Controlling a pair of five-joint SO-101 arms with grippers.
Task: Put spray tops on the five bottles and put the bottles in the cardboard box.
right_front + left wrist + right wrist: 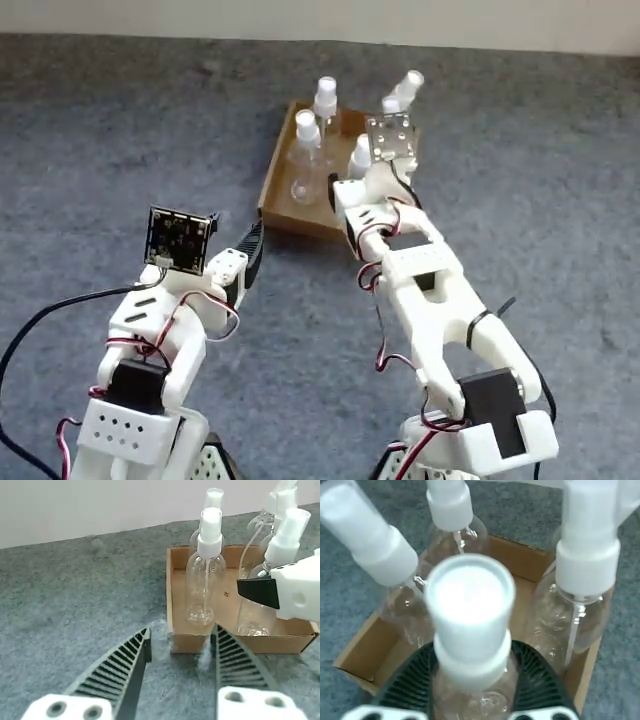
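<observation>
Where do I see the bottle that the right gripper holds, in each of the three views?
High view: the bottle in the cardboard box, near its front right corner.
Left wrist view: bottle in the right gripper, inside the box.
Right wrist view: bottle between that gripper's black fingers.
Shared landmark: the box.

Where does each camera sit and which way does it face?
High view: fixed above, looking down on left arm, right arm, cardboard box.
Left wrist view: faces the box from low, past the open left gripper.
Right wrist view: looks down on the bottle in the right gripper.
All share the box.
</observation>
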